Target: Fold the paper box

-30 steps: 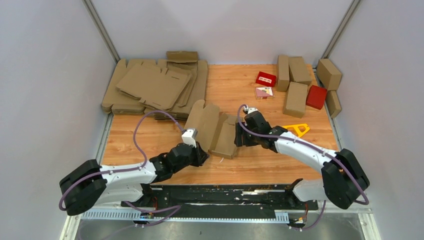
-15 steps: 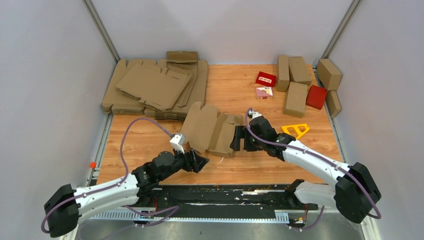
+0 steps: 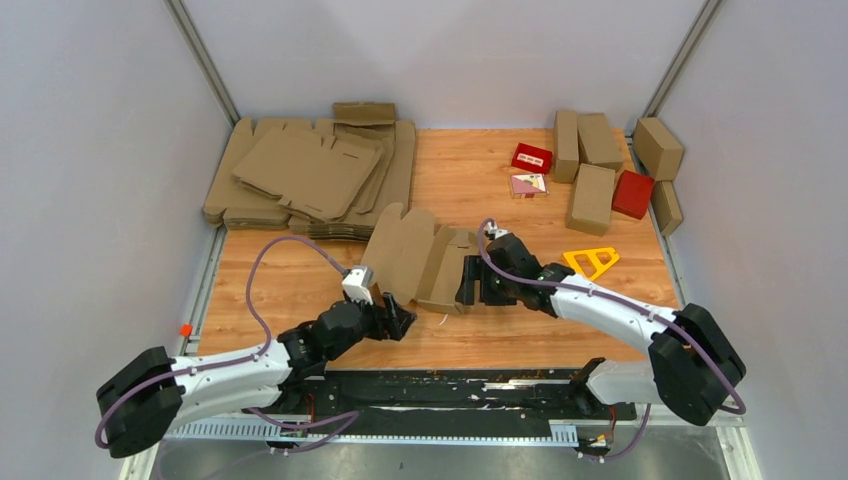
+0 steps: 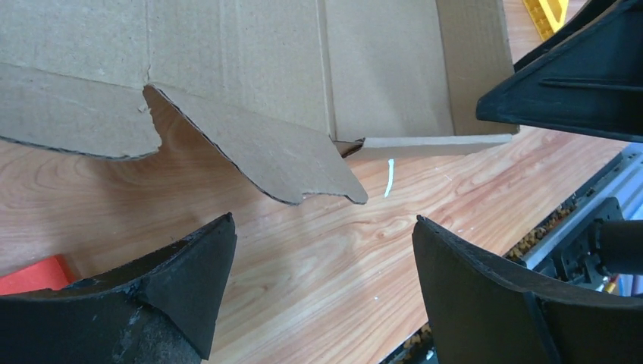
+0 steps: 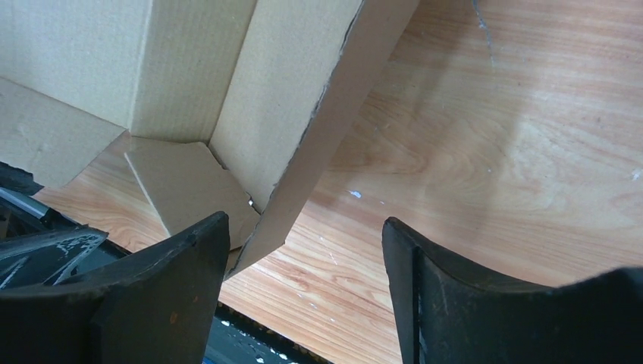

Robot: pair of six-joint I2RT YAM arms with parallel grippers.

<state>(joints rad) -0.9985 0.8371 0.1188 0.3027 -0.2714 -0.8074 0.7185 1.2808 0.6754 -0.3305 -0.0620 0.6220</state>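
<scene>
Lying partly folded on the table (image 3: 470, 170), the plain brown paper box (image 3: 412, 255) shows raised panels and loose flaps; the left gripper (image 4: 322, 235) and right gripper (image 5: 303, 235) have fingers spread, holding nothing.

Top view: wooden table (image 3: 290, 285), enclosed by pale wall panels (image 3: 100, 150). Far left corner: pile of flat brown cardboard blanks (image 3: 300, 175), overlapping. Far right corner: several closed brown cartons (image 3: 590, 198), grouped, with a dark red box (image 3: 633, 193) among them. Just left of the cartons: a red labelled box (image 3: 532, 157) and, nearer, a small pink-and-white box (image 3: 528, 184). Right of centre: yellow triangular frame (image 3: 592, 261), lying flat. Left wrist view: small white scrap (image 4: 390, 177) on the wood
</scene>
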